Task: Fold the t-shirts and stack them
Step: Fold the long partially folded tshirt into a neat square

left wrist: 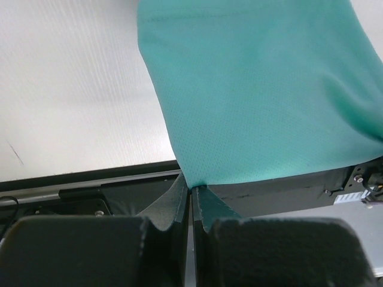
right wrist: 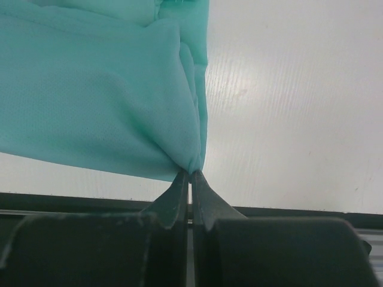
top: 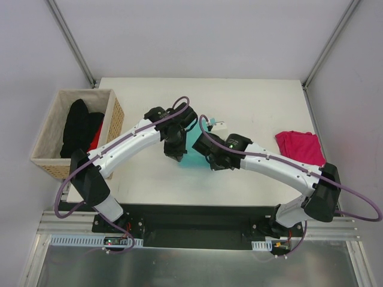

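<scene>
Teal shirt: centre of surface, mid-fold. Left fingers and right fingers each pinched tight on its edge. Next, probably: carry both corners across evenly. Pink shirt: 3 o'clock, apparently folded.

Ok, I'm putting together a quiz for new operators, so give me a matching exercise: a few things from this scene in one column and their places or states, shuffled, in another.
Things:
1. teal t-shirt
2. pink t-shirt
3. wicker basket
4. black clothes

Places or states:
A. folded near the right edge of the table
B. inside the basket
C. pinched by the left end effector and the right end effector, mid-table
D. at the table's left side

Pairs: 1-C, 2-A, 3-D, 4-B
</scene>
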Robot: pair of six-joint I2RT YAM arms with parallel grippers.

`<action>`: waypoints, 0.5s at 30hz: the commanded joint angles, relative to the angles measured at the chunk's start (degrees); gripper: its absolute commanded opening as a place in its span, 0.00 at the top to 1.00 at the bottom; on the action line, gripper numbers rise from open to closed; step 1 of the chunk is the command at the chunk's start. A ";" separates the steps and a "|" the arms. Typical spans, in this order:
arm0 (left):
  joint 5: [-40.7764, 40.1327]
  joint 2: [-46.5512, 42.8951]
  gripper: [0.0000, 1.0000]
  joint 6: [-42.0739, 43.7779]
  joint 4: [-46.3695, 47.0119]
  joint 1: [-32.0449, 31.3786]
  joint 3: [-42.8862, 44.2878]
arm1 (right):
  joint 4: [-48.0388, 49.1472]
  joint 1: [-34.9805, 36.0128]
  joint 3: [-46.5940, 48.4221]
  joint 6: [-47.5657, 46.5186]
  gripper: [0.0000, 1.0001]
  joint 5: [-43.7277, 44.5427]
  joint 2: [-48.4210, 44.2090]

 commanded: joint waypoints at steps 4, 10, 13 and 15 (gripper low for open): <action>-4.27 1.90 1.00 2.85 -4.80 -0.03 7.08 | -5.08 0.07 6.41 -3.25 0.99 7.39 0.81; -5.42 2.69 1.00 3.38 -5.59 0.32 8.75 | -5.43 -0.10 8.69 -4.48 0.99 9.23 2.57; -5.86 2.78 1.00 3.82 -5.77 1.02 8.92 | -4.91 -0.72 9.57 -5.63 0.99 9.59 3.71; -6.03 2.87 1.00 4.08 -5.77 1.46 9.19 | -4.29 -1.42 9.84 -6.94 0.99 9.76 4.41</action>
